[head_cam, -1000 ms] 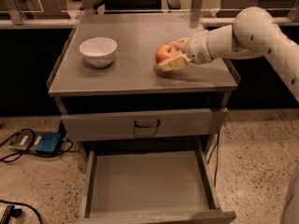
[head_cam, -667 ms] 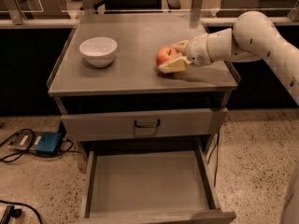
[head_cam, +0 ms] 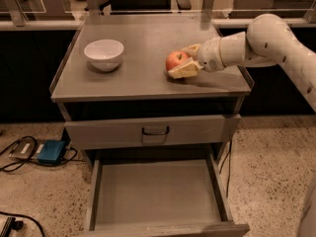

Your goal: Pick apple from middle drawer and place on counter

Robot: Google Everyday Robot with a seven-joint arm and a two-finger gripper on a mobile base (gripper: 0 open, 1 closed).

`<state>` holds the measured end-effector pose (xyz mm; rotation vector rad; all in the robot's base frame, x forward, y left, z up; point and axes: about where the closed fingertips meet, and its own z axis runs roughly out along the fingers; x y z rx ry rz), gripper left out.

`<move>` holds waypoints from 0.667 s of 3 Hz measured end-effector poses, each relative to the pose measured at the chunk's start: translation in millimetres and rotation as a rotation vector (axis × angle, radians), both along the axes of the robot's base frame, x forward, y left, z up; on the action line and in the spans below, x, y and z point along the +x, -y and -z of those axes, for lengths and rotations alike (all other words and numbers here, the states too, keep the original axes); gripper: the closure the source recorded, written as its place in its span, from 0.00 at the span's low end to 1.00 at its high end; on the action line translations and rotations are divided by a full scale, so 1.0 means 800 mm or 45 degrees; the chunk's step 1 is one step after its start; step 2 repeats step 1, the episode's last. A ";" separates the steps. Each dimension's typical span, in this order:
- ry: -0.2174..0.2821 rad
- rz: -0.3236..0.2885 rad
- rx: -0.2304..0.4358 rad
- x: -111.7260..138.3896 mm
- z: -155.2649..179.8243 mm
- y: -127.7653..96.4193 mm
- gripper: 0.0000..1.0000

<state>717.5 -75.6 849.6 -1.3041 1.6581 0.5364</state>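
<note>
Reaching in from the right w/ the gripper (head_cam: 180, 62), low over the right half of the counter (head_cam: 133, 80). Letting go of the apple (head_cam: 175, 59) between two pale fingers (head_cam: 186, 71): one on the near side, one on the far side, wrist off to the right. So no gap to close btw. hand and fruit; apple right at the fingertips, a bit left of the palm. Round thing, so no long axis to speak of. Seems to touch the counter top or sit just above it; cannot tell which, w/ the near finger covering the underside. Judged as the last step: only to finish letting go and draw back to the right, w/o rolling the apple toward the near edge.

Further left on the counter, well apart, a white bowl (head_cam: 104, 53). Below, a closed drawer front (head_cam: 113, 132) w/ dark handle, then the middle drawer (head_cam: 157, 191) pulled out to the near side, apple not in it. Near edge of that drawer cut off at the bottom. Rest of the arm (head_cam: 266, 41) cut off at the right, base not in view.
</note>
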 end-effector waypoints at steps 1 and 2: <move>0.000 0.000 0.000 0.000 0.000 0.000 0.51; 0.000 0.000 0.000 0.000 0.000 0.000 0.51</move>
